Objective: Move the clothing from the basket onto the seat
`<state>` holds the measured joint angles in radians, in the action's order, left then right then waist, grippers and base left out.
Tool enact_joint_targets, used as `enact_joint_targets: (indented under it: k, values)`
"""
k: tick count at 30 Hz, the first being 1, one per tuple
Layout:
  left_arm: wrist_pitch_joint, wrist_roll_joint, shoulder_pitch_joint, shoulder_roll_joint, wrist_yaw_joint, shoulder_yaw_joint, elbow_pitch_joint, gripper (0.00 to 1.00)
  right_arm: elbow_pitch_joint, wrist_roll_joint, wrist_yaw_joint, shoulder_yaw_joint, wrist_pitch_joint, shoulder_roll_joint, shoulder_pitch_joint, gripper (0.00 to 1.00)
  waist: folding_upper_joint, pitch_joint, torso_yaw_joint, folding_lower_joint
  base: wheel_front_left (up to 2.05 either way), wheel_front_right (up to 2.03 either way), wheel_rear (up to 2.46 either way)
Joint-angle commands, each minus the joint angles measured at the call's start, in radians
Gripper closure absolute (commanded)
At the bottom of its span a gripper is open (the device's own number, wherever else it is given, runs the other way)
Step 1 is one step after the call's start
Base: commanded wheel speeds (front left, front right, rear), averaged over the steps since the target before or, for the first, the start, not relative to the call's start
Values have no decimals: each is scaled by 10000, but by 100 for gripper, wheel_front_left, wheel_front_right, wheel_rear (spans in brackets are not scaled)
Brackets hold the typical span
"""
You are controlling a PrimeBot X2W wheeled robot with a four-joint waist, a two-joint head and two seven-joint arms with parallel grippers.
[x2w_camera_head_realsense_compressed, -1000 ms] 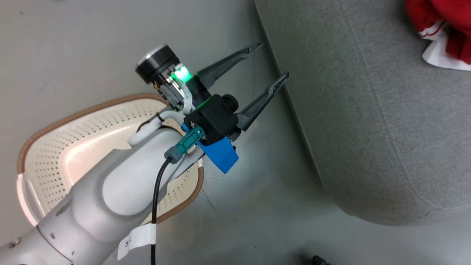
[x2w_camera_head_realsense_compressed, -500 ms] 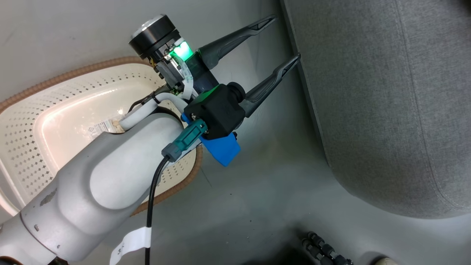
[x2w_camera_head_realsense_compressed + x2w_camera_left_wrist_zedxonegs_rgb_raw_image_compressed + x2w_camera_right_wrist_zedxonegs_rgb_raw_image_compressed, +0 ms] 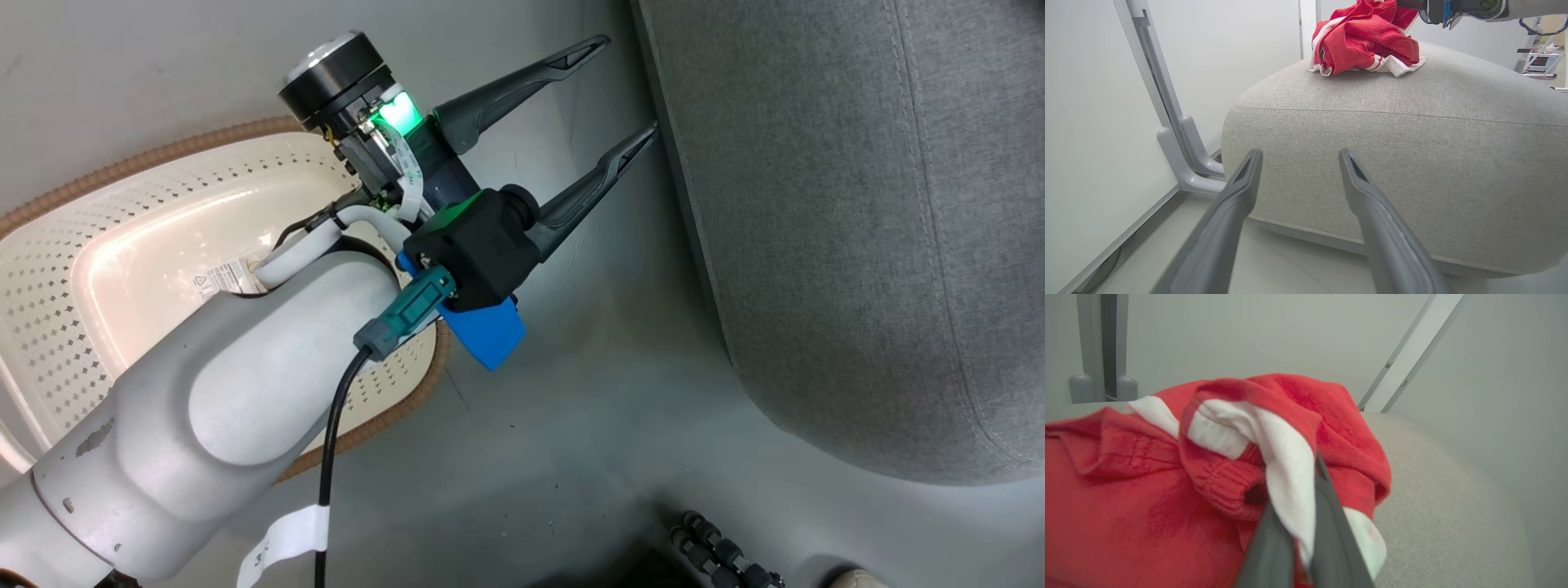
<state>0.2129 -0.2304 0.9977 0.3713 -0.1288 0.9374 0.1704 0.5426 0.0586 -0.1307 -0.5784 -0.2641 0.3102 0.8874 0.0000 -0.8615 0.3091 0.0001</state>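
Note:
The red and white clothing [image 3: 1363, 45] lies bunched on top of the grey seat [image 3: 1392, 155]. In the right wrist view my right gripper [image 3: 1300, 490] is shut on the clothing [image 3: 1147, 490], and a white fold hangs over its fingers above the seat [image 3: 1433, 490]. The cream basket [image 3: 65, 327] with its brown rim stands on the floor at the left, nothing in it but its label [image 3: 220, 278]. My left gripper [image 3: 629, 84] is open and holds nothing; it points at the seat's side [image 3: 857, 245] from just beside the basket. Its spread fingers [image 3: 1241, 192] face the seat.
A grey metal frame post with curved feet [image 3: 1180, 155] stands against the white wall left of the seat. A black wheel with rollers shows on the grey floor at the bottom. My right arm [image 3: 1474, 8] reaches over the seat's top.
The head camera has shifted, so the clothing's corner has left its view and more of the basket's bottom shows. The left gripper stays open, the right one shut.

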Motion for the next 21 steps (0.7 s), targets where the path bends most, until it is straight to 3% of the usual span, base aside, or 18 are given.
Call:
enact_joint_targets:
  k: [1, 3, 15, 21]
  values:
    - [58, -66, 115, 50, 55, -21, 34, 0, 27, -51, -1, 55, -7, -96, -180, 77, 0, 81, 8, -1, 0, 0, 0]
    - [91, -72, 59, 28, 81, -12, 82, 0, -125, -79, -1, 135, -7, -144, -315, 0, 0, 231, 9, -1, 0, 0, 0]
    - [499, -518, -796, -552, 431, -189, 717, 0, -2148, -273, 1, 1354, -7, -333, -3134, 0, 0, 2288, -215, -1, 0, 0, 0]
    - [529, -873, -1684, -758, 776, -1032, 695, 0, -3344, -269, 1, 2114, -7, -573, -4258, 0, 0, 3499, -484, -1, 0, 0, 0]
